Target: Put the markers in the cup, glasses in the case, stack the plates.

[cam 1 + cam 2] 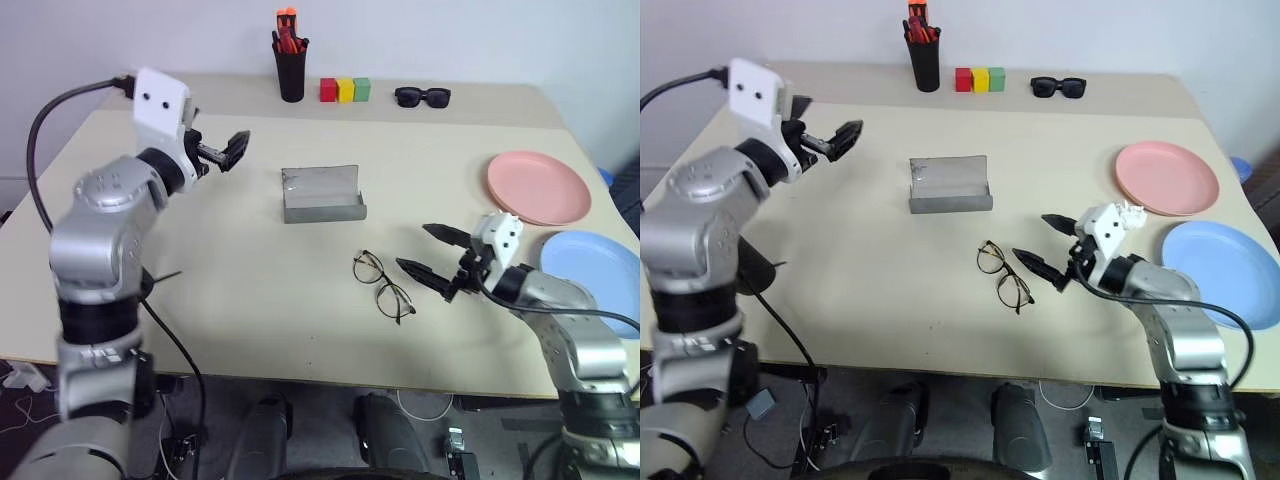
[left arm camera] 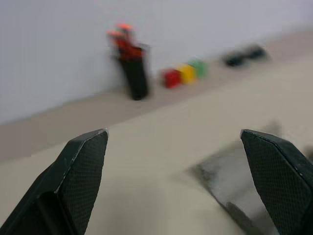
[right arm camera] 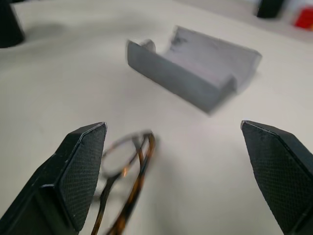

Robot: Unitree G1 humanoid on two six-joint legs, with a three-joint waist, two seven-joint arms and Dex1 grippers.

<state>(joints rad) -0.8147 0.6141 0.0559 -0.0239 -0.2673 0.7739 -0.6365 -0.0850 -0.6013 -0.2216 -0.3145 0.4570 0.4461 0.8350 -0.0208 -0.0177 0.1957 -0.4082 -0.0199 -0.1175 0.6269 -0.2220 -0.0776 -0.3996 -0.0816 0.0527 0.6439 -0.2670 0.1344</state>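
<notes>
Glasses step: right gripper (image 1: pixel 432 252), wide open and empty, must probably close on the glasses (image 1: pixel 382 285) for the open case (image 1: pixel 322 195); left gripper (image 1: pixel 222 152) is also wide open and empty.

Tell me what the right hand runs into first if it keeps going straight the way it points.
Probably the glasses: the open right hand points toward them across the table. The open case lies farther along, though depth is hard to judge.

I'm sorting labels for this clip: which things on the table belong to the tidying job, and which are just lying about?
Part of the job:
- glasses
- open grey case
- pink plate
- blue plate

Just lying about:
- pen holder with orange-red pens
- red, yellow and green blocks
- black sunglasses
</notes>
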